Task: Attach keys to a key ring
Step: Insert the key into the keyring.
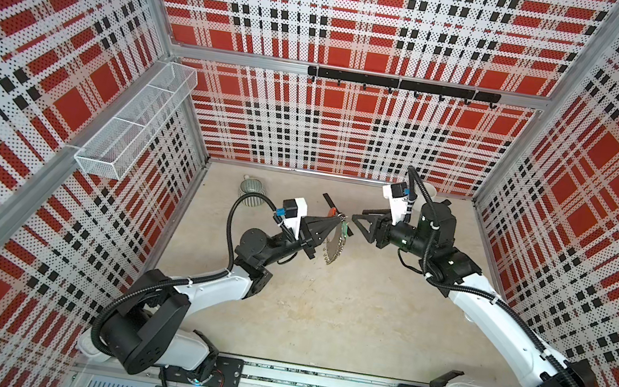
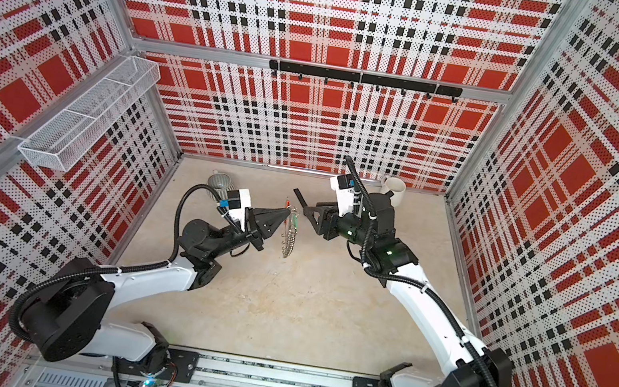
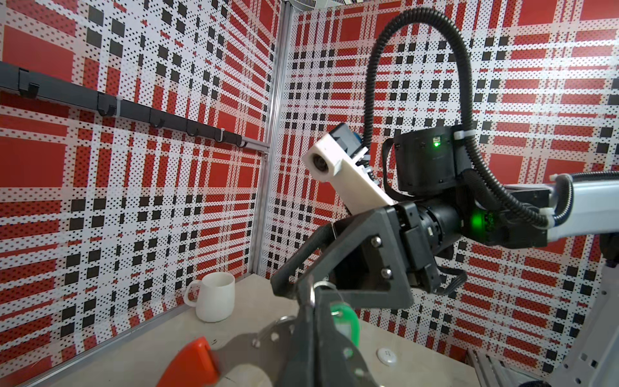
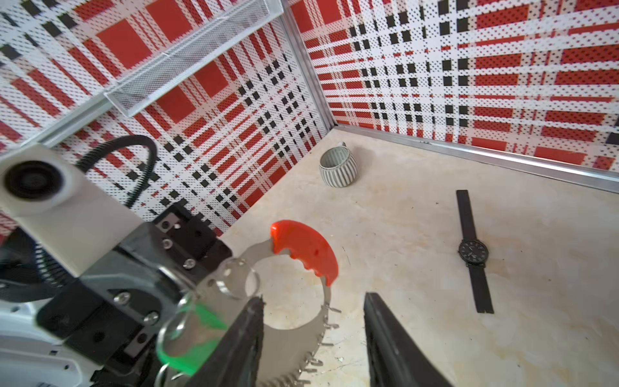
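Key ring point(image 1: 330, 245) aloft near the table's middle, with the green key tag point(image 1: 343, 227) at its upper end.

You had the left gripper point(image 1: 337, 219) clenched on the key ring's top, beside the red arc point(image 4: 304, 254), so the loop hung clear of the table point(image 1: 321, 322). In both top views its long axis ran from 12 down to 6 o'clock, with the red arc at 12 and the fringe of small rings trailing toward 6. The tag sat against the clamped end. You could not tell whether its tiny ring was fully threaded. At 3 o'clock the right gripper point(image 4: 313, 298) stood just apart, fingers spread and holding nothing. I judged the attaching step near its close. Your next move called for checking that the tag hung on its own, or else re-pinching it. The wristwatch point(image 4: 473, 251) lay untouched toward 12 o'clock.
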You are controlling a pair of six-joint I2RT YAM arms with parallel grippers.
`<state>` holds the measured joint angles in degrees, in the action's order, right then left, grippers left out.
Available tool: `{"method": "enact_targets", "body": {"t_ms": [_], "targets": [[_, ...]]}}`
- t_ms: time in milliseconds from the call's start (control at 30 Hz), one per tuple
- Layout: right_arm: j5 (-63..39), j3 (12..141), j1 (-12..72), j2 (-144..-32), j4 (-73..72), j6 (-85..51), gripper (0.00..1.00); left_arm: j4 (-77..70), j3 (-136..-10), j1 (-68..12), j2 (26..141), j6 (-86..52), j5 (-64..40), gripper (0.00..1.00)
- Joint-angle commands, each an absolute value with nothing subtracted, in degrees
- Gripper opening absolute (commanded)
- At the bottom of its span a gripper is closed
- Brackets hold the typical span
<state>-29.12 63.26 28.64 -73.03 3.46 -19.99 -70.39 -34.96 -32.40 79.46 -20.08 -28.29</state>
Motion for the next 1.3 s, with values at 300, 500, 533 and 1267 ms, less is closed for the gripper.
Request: {"method": "enact_targets", "body": {"t_ms": [300, 500, 533, 1267], "targets": [[-43.0, 64.3, 28.8, -73.1, -7.6, -21.5, 0.41, -75.7, -35.6, -32.7, 80.6, -23.5, -30.9, 0.0], [-44.3, 64.5, 29.3, -74.2, -7.9, -21.8, 0.41, -75.8, -35.7, -32.7, 80.8, -23.7, -31.0, 0.0], [-44.1, 64.5, 29.4, -74.3, -7.8, -21.7, 0.41, -75.8, -35.8, -32.7, 81.0, -23.7, -31.0, 0.0], [-44.3, 63.8, 30.7, -75.3, -6.7, -20.9, 0.15, -76.8, -36.2, -32.6, 80.7, -24.2, -31.0, 0.0]]}}
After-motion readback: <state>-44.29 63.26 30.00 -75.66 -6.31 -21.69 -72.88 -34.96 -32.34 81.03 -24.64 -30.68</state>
